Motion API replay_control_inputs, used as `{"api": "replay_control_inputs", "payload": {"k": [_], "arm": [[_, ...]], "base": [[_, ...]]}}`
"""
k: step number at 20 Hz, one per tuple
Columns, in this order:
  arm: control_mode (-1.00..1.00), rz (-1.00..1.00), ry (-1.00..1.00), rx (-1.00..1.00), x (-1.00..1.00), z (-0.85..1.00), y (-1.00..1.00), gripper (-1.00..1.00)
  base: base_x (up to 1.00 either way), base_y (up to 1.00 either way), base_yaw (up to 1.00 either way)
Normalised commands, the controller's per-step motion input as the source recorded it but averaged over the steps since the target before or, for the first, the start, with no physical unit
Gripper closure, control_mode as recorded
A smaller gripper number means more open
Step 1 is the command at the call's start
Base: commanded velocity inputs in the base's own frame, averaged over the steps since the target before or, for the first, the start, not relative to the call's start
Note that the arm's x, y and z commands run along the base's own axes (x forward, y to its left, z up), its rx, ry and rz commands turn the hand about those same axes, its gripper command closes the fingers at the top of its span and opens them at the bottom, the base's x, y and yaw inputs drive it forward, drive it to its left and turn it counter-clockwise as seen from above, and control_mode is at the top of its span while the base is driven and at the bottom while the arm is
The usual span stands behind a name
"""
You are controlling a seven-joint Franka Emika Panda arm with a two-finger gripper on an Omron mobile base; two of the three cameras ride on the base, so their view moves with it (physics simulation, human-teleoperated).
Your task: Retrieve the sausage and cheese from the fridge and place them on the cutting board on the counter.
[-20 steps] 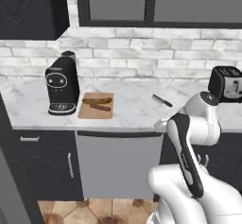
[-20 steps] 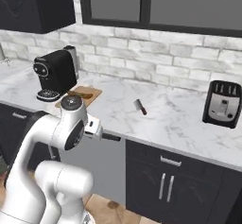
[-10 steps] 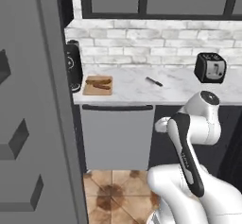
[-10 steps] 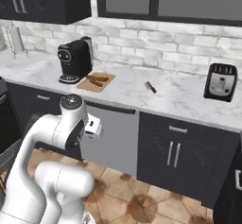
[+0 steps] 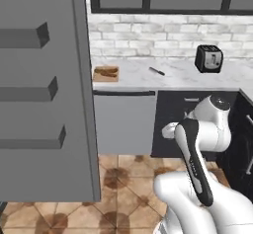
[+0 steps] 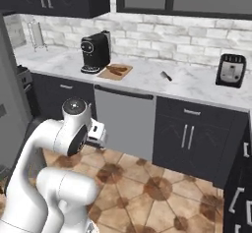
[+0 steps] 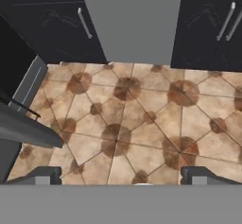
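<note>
the two-finger claw (image 7: pixel 121 176) stands wide apart, empty, touching nothing, aimed at brown patterned floor tiles (image 7: pixel 127 124). two reddish-brown sausages lie on one light-brown wooden cutting board (image 6: pixel 115 72), well beyond the claw, on the white marble counter (image 6: pixel 147 79). left base view adds the dark grey fridge door (image 5: pixel 44 90).
</note>
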Motion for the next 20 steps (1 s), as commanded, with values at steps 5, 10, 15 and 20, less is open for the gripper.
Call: {"api": "replay_control_inputs", "payload": {"k": [5, 10, 15, 20], "arm": [[1.00, 0.00, 0.00, 0.00, 0.00, 0.00, 0.00, -1.00], [1.00, 0.00, 0.00, 0.00, 0.00, 0.00, 0.00, -1.00], [1.00, 0.00, 0.00, 0.00, 0.00, 0.00, 0.00, -1.00], [1.00, 0.00, 0.00, 0.00, 0.00, 0.00, 0.00, -1.00]], "base": [[-0.86, -0.01, 0.18], [-0.61, 0.00, 0.60], [-0.33, 0.00, 0.88], [-0.26, 0.03, 0.92]]}}
